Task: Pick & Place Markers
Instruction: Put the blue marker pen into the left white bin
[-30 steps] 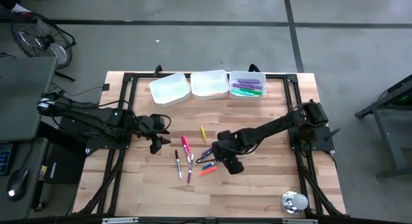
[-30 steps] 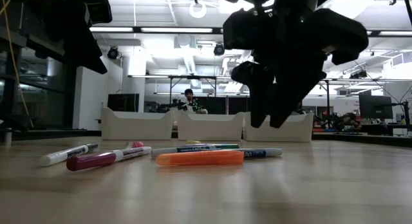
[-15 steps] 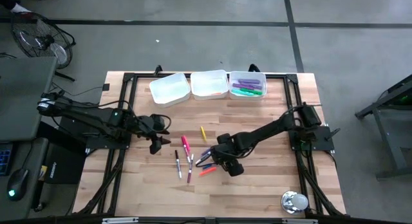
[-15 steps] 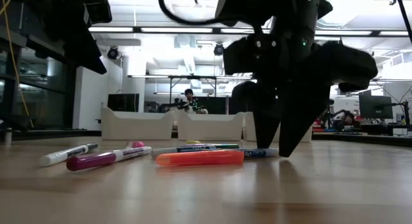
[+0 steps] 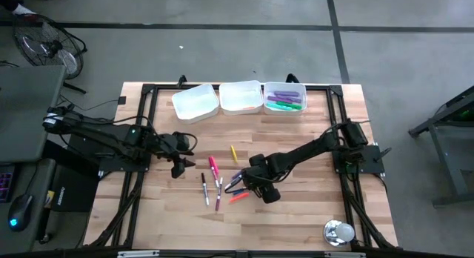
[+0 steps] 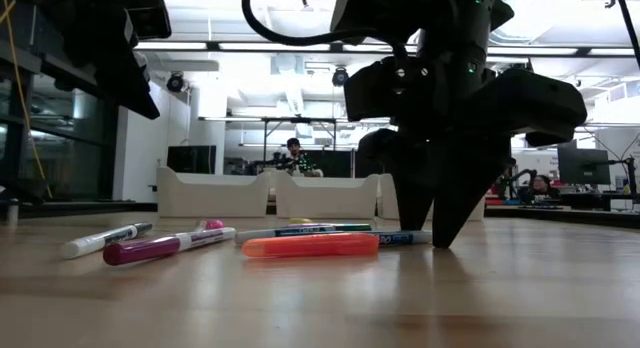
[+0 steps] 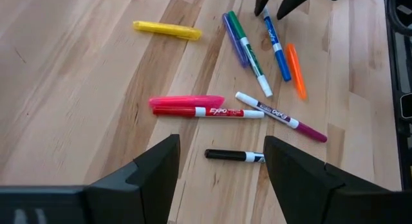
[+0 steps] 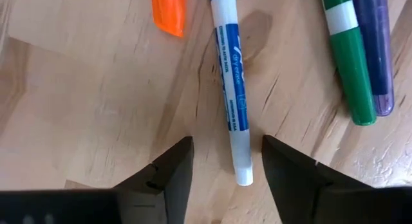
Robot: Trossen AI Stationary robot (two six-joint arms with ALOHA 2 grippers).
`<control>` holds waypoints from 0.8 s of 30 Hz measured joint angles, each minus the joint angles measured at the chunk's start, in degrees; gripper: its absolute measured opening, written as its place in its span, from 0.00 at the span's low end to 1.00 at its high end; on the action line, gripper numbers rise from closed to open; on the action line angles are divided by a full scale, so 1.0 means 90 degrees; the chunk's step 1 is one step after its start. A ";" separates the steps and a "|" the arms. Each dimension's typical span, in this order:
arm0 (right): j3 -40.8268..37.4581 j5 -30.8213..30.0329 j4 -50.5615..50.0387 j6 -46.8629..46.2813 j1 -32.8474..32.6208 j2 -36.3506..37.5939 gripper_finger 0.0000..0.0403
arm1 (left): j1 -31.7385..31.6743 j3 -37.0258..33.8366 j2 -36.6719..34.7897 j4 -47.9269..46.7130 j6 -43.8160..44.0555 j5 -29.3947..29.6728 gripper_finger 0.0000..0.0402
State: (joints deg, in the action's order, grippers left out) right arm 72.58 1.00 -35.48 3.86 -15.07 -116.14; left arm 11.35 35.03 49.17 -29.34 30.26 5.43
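Several markers lie loose on the middle of the table (image 5: 222,180): blue (image 8: 230,63), orange (image 8: 168,8), green (image 8: 347,50), purple (image 8: 376,44), also yellow (image 7: 167,29), pink (image 7: 187,101), red (image 7: 206,112), magenta-tipped (image 7: 280,116) and black (image 7: 232,155). My right gripper (image 8: 226,167) is open and low at the table (image 6: 430,238). Its fingers stand either side of the blue marker's white end (image 8: 243,176) without touching it. My left gripper (image 7: 222,166) is open and hovers left of the markers (image 5: 178,163).
Three white trays stand along the far edge: left (image 5: 195,104), middle (image 5: 241,96) and right (image 5: 284,97), the right one holding purple and green markers. A shiny round object (image 5: 338,232) sits near the near right corner. A person (image 6: 293,148) shows in the room beyond.
My right gripper has come down from above the table to table level, shifting slightly toward the left and near edge, and its fingers now stand around the blue marker's end. The markers have stayed where they were.
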 joint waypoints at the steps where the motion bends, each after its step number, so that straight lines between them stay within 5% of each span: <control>1: 0.0000 0.0008 0.0000 0.0004 0.0000 0.0000 0.40 | 0.0000 0.0000 0.0000 -0.0001 -0.0001 0.0000 0.55; 15: 0.0000 0.0050 -0.0006 0.0159 -0.0154 -0.0070 0.05 | 0.0000 0.0000 0.0000 -0.0081 0.0000 0.0005 0.55; 24: 0.0000 -0.0045 -0.0142 -0.0614 -0.0151 -0.0062 0.04 | 0.0000 0.0002 0.0000 -0.0088 -0.0007 0.0007 0.55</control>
State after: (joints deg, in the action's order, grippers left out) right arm 72.58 0.59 -36.76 -1.66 -16.43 -116.70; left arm 11.35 35.05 49.17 -30.13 30.20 5.50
